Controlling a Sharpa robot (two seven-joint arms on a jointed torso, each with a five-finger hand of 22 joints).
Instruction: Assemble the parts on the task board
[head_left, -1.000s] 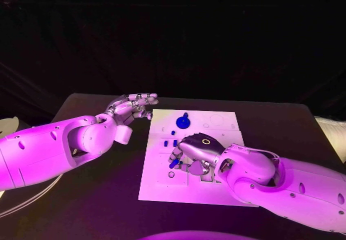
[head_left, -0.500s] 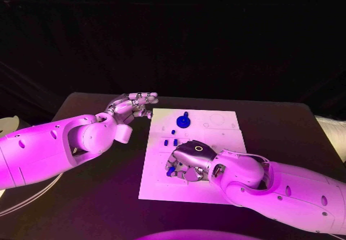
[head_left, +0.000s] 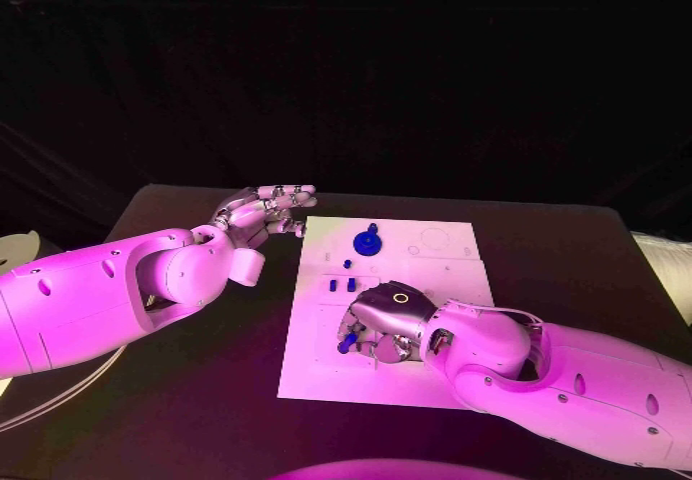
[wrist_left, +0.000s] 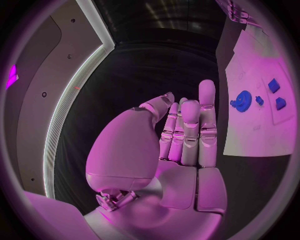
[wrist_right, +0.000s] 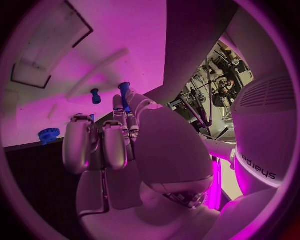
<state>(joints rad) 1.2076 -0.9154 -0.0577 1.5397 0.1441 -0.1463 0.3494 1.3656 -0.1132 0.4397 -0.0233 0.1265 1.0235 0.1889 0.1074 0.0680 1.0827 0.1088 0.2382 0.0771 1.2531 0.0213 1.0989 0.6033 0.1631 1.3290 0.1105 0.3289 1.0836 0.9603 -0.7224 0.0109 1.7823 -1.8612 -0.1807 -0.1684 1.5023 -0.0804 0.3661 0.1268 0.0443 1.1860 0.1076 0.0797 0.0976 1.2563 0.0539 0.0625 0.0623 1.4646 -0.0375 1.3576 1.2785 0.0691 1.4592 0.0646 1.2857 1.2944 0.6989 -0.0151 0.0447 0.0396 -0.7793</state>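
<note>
White rectangular task board (head_left: 433, 262) lies mid-worktop (head_left: 173, 400), carrying a round blue gear-like part (head_left: 366, 242) near its far edge and two small blue block parts (head_left: 339, 286) nearer the middle. The right robot hand (head_left: 382, 322) is over the board's near half, pinching a small blue peg part (head_left: 345, 346) between thumb and fingertip. The left robot hand (head_left: 264, 214) hovers beside the board's far left corner, empty, fingers straight and close together.
</note>
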